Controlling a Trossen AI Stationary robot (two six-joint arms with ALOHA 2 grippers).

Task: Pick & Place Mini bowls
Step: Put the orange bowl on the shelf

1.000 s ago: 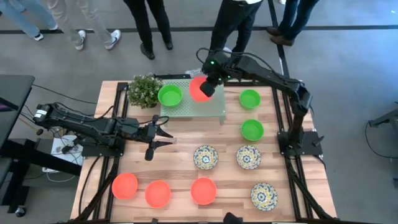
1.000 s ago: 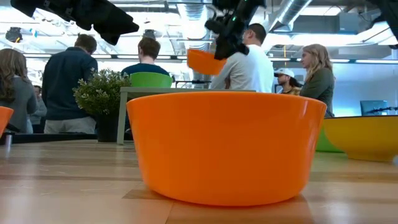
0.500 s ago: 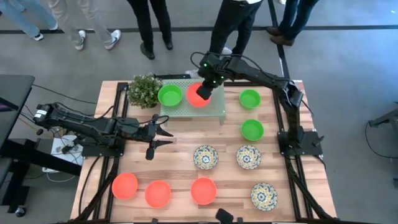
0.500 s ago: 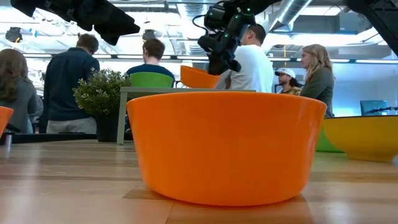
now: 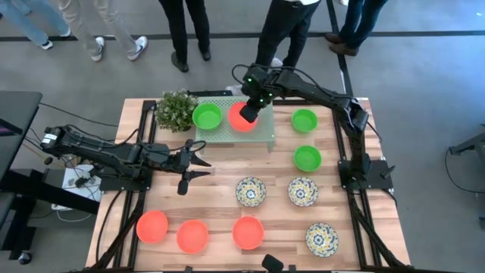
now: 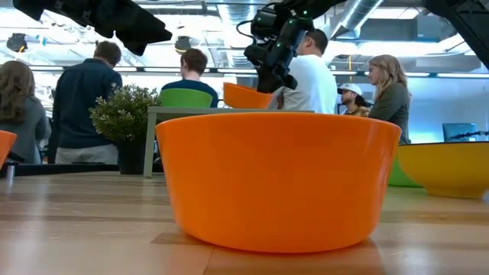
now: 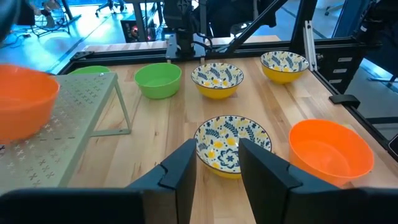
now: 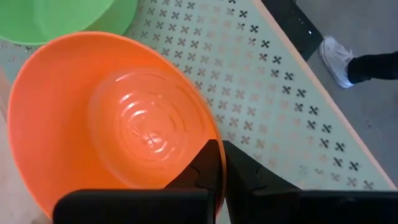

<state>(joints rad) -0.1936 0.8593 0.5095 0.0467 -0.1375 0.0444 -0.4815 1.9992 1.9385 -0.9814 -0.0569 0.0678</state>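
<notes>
A: On the perforated stand at twelve o'clock of the tabletop, what changes?

B: The right gripper has brought the orange bowl lower; it now sits tilted at the stand's top, beside the green bowl. Its fingers pinch the rim.

A: And the left gripper?

B: Waiting at nine o'clock, fingers parted, empty. I judge release comes next.

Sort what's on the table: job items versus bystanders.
Job:
- orange bowl pinched by the right tool over the stand
- green bowls
- other orange bowls
- floral bowls

Bystanders:
- perforated stand
- plant
</notes>
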